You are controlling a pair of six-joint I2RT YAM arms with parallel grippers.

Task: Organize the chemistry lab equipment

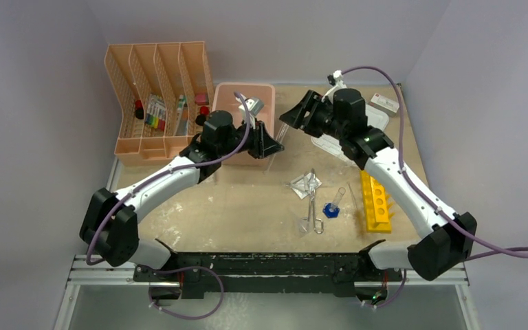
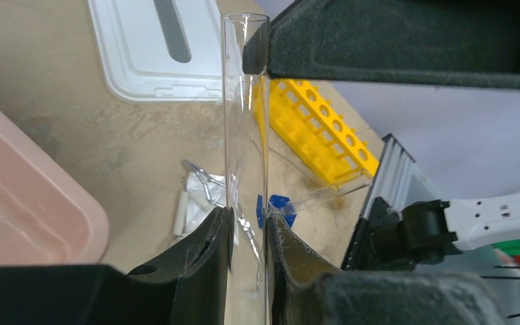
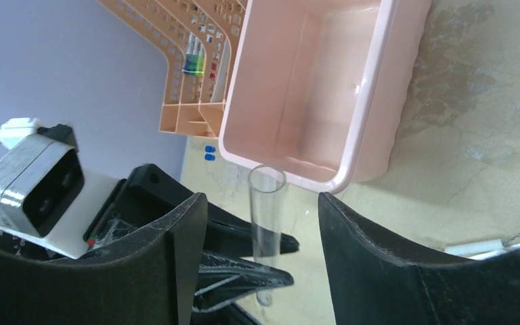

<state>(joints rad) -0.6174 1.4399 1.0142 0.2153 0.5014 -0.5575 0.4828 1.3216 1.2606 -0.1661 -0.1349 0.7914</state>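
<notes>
Top external view: pink bin (image 1: 228, 89) at back, yellow rack (image 1: 376, 201) on the right. Handover in mid-air beside the bin. Left gripper (image 2: 247, 233) is clamped on the clear tube (image 2: 247, 135) near its middle. Right gripper (image 3: 263, 203) jaws stand apart either side, not touching. Probably best: right backs straight off without brushing the tube, left holds firm.

Peach slotted file organizer (image 1: 120, 69) far left on the table (image 1: 247, 199), pink bin (image 1: 228, 103) just beside it, white lid (image 2: 135, 54) farther right.
</notes>
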